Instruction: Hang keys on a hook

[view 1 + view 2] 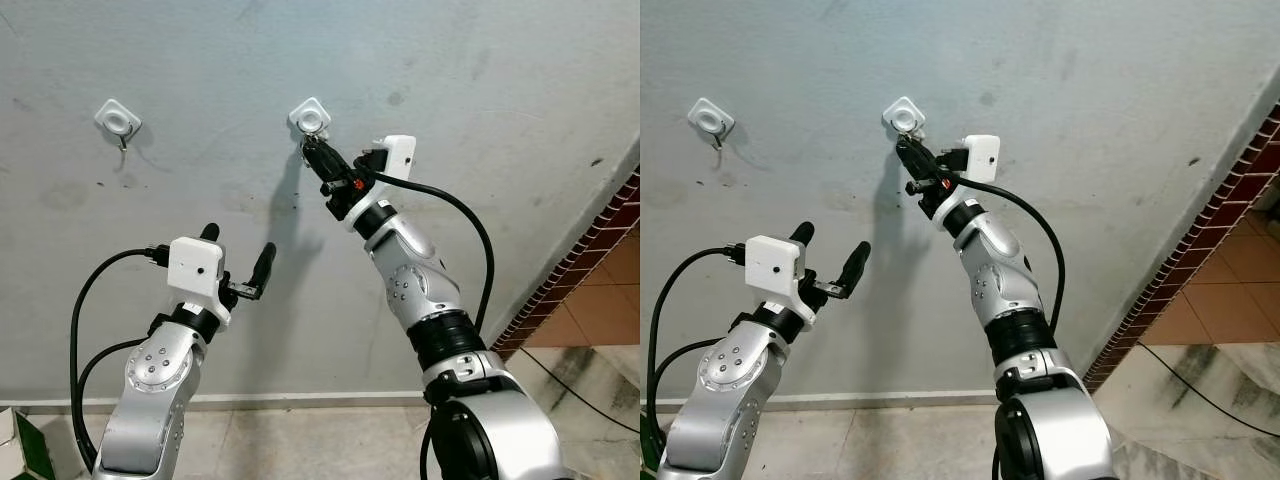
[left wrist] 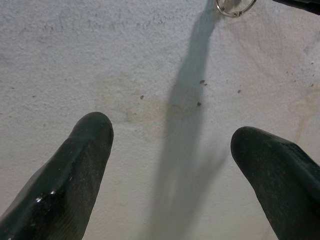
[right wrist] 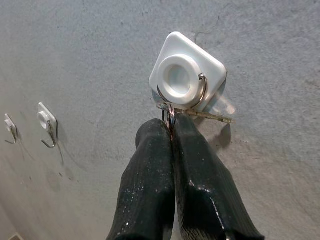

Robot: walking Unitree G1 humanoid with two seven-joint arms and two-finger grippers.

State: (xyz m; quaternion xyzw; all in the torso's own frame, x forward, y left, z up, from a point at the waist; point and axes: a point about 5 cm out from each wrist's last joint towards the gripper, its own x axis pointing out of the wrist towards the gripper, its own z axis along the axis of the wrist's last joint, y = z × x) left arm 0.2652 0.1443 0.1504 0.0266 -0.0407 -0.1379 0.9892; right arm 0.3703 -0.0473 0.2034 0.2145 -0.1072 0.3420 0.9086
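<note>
A white square hook (image 1: 311, 116) with a metal wire loop is stuck on the grey wall. My right gripper (image 1: 311, 146) is raised right under it, shut on the key ring (image 3: 169, 114). The ring sits against the lower end of the hook's wire (image 3: 202, 92). A key (image 3: 210, 116) sticks out sideways beside the fingertips (image 3: 152, 132). Whether the ring is over the wire I cannot tell. My left gripper (image 1: 239, 250) is held lower and to the left, open and empty, facing the bare wall. The ring (image 2: 235, 9) shows at the edge of the left wrist view.
A second white hook (image 1: 118, 120) is on the wall further left, and a third hook (image 3: 10, 127) beyond it. A red brick wall (image 1: 580, 265) and a tiled floor (image 1: 600, 300) are at the right. A black cable (image 1: 1200, 390) lies on the floor.
</note>
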